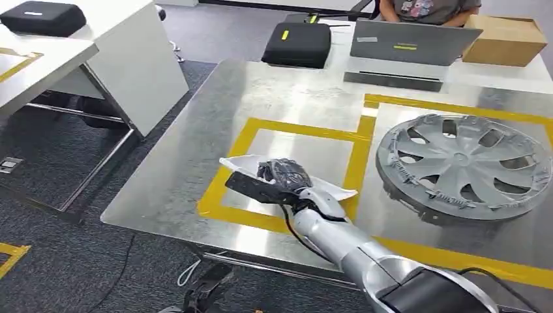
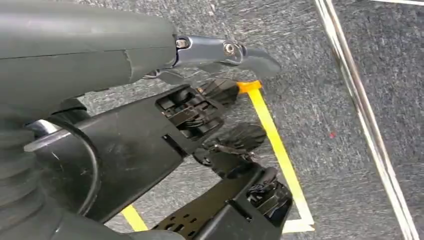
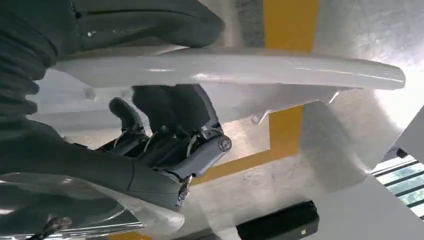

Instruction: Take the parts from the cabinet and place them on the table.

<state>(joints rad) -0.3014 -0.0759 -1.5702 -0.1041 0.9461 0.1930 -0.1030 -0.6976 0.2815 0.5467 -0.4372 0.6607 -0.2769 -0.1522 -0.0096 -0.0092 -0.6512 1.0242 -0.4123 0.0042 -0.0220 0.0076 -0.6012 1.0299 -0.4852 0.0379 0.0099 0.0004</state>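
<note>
White part (image 1: 248, 165), grey hubcap (image 1: 464, 165), silver desk (image 1: 195, 156) with yellow tape (image 1: 241, 145) squares (brushed, glinting), dark grey carpet (image 1: 52, 261), brown box (image 1: 505, 39), black case (image 1: 297, 44).

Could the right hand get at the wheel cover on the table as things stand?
Probably not yet: the right hand already grips a white part, though the wheel cover lies unobstructed beside it.

No legible text anywhere. Yellow labels on the black case (image 1: 297, 43) at 12 o'clock and the laptop lid (image 1: 412, 42) at 1 o'clock are too small to read.
</note>
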